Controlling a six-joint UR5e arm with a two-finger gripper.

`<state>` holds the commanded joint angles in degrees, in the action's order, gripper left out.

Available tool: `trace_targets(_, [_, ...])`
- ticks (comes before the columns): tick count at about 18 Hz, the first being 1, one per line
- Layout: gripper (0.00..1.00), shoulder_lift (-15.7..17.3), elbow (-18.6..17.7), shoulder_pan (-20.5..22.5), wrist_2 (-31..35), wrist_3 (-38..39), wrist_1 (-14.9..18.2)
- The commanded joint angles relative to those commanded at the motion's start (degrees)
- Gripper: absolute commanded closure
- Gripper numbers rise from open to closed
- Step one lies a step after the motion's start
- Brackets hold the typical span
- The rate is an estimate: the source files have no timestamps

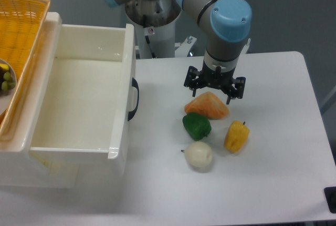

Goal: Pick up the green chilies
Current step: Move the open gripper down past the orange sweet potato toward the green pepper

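Bin (79, 105) white, nothing inside; basket (21, 21) holds small olive fruits (6, 79). Hand (214, 86) above green chilies (197, 125), fingers open.

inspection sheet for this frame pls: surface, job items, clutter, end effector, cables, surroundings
Surface: white table, no spills seen.
Job's things: green chilies lie on the table, ungrasped, touching the orange piece behind them.
Clutter: orange wedge-shaped item, yellow pepper, white round vegetable close around the chilies.
Grippers: end effector hangs above the orange item, holds nothing; fingers open.
Cables: nothing seen.
Surroundings: open white drawer at the left, looks empty; wicker basket to the left of it; small olive-green fruits at the frame's left edge.
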<state>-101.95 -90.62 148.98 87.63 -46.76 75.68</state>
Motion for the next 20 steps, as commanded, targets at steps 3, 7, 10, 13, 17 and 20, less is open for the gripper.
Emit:
trace_targets(3, [0.0,-0.26,-0.17,-0.35,-0.17,0.61,0.17])
trace_targets(7, [0.0,-0.35,-2.89,-0.44,-0.26,5.25,0.09])
trace_targets(10, [0.0,-0.44,-4.3,-0.62,-0.17,10.35,-0.09])
trace_targets(13, [0.0,-0.7,-6.5,-0.88,-0.87,17.2,0.09])
trace_targets(17, [0.0,-2.46,-6.77,-0.44,-4.04,27.23,-1.05])
trace_targets(20, [0.0,-4.38,-6.77,-0.53,-4.31,33.91,-1.5])
